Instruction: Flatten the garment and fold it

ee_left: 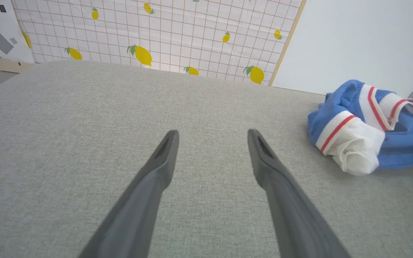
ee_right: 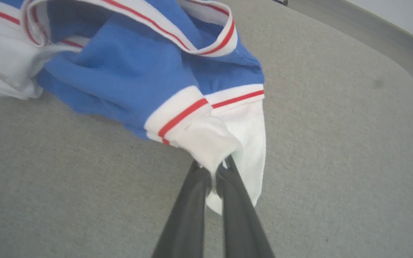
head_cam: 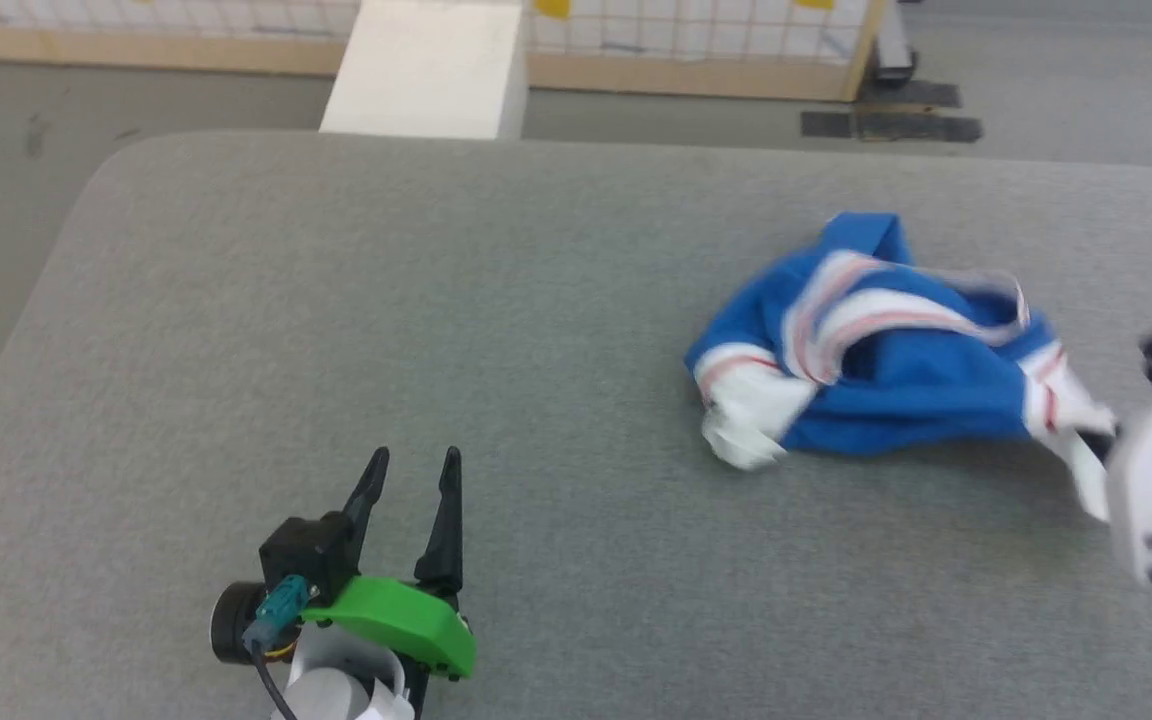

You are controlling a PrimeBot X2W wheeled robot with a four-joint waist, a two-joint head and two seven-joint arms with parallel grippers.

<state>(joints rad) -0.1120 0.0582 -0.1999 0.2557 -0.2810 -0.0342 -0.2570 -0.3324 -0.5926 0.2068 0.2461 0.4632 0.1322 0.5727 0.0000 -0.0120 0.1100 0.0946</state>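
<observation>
With right claw (ee_right: 212, 171) shut tight, pinches white sleeve (ee_right: 210, 141) of shirt (head_cam: 886, 380) at right edge of frame; leaves left claw (head_cam: 415, 462), wide open and empty, well apart at lower left.

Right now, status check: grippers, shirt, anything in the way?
Right gripper shut on white sleeve. Left gripper open, empty, apart from cloth. Garment bunched, not flattened. Bare table between, nothing in the way.
</observation>
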